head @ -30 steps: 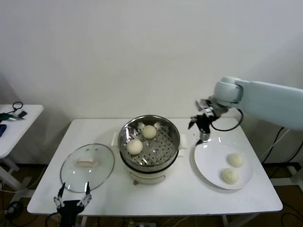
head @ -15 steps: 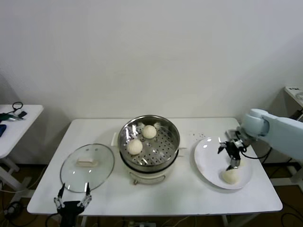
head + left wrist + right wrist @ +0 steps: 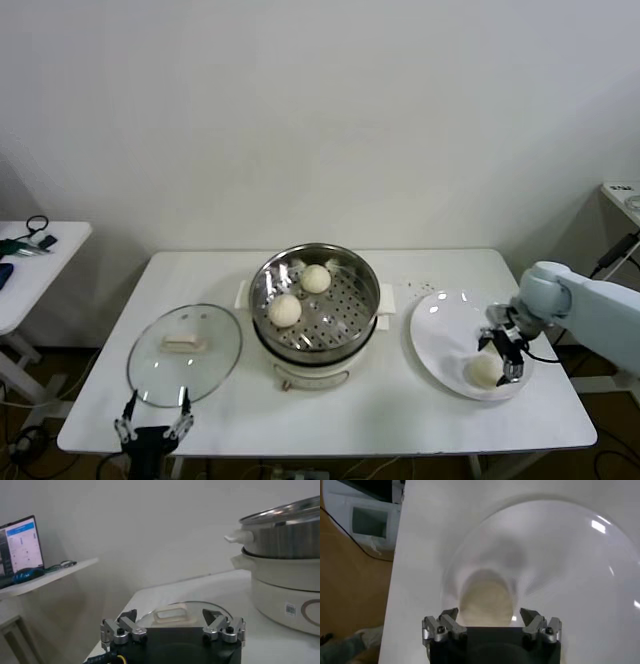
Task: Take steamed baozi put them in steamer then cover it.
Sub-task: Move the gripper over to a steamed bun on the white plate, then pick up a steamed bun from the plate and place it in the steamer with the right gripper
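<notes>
The steamer (image 3: 352,322) stands mid-table with two steamed baozi (image 3: 316,278) (image 3: 285,310) on its perforated tray. Its cover (image 3: 185,350), a glass lid with a cream handle (image 3: 171,614), lies flat to the left. My right gripper (image 3: 508,358) is low over the white plate (image 3: 440,340), open, beside a baozi (image 3: 484,371). In the right wrist view a baozi (image 3: 486,600) sits just ahead of the open right gripper (image 3: 490,616), untouched. My left gripper (image 3: 152,420) (image 3: 170,617) waits open at the table's front left edge, near the cover.
The steamer's white base (image 3: 285,597) rises beside the left gripper's view. A small side table (image 3: 30,255) with cables stands off to the left. The table's right and front edges (image 3: 560,400) run close to the plate.
My right arm has swung from above the plate's back rim near the steamer down to the plate's front right, over the baozi. One plate baozi is now hidden behind it.
</notes>
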